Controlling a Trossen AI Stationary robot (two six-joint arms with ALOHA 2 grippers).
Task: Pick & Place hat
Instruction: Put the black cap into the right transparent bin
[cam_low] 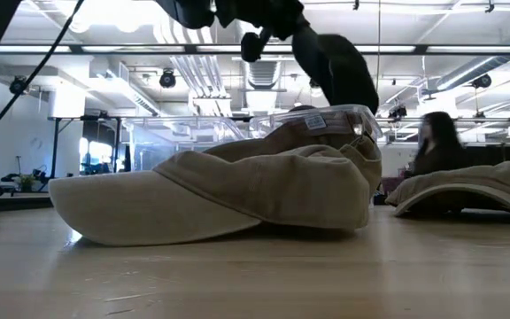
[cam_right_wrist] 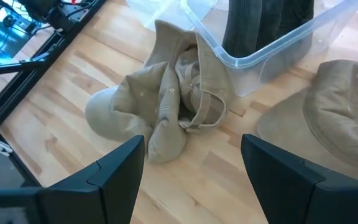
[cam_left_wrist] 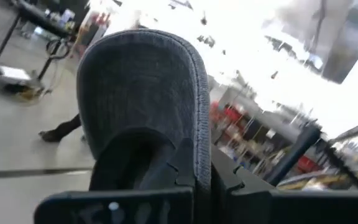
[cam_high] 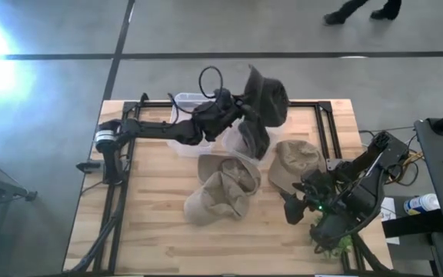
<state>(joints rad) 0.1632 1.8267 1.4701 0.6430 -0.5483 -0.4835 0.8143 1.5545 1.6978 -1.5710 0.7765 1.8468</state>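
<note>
My left gripper point(cam_high: 239, 105) is over the table's far side, shut on a dark grey corduroy hat point(cam_high: 269, 98) that it holds above a clear plastic bin point(cam_high: 184, 102). In the low view the hat point(cam_low: 342, 73) hangs above the bin's rim point(cam_low: 343, 112). More dark cloth point(cam_right_wrist: 266, 25) sits inside the bin. Two tan caps point(cam_high: 223, 188) lie piled on the table in front of the bin, and a third tan hat point(cam_high: 294, 163) lies to their right. My right gripper point(cam_high: 292, 201) hovers open near the right edge, above bare wood point(cam_right_wrist: 191, 168). My left gripper holds the dark hat pinched between its two fingers point(cam_left_wrist: 166, 171), where the crown meets the brim point(cam_left_wrist: 185, 149). The brim point(cam_left_wrist: 142, 87) sticks out past the fingertips. The hat is lifted clear of the bin and table, and its crown hangs below the gripper.
The black frame rails point(cam_high: 325, 131) run along the table's sides. The nearest tan cap point(cam_low: 228, 199) fills the front of the low view. A person point(cam_low: 436, 142) walks beyond the table. Bare wood lies along the near edge point(cam_high: 206, 246).
</note>
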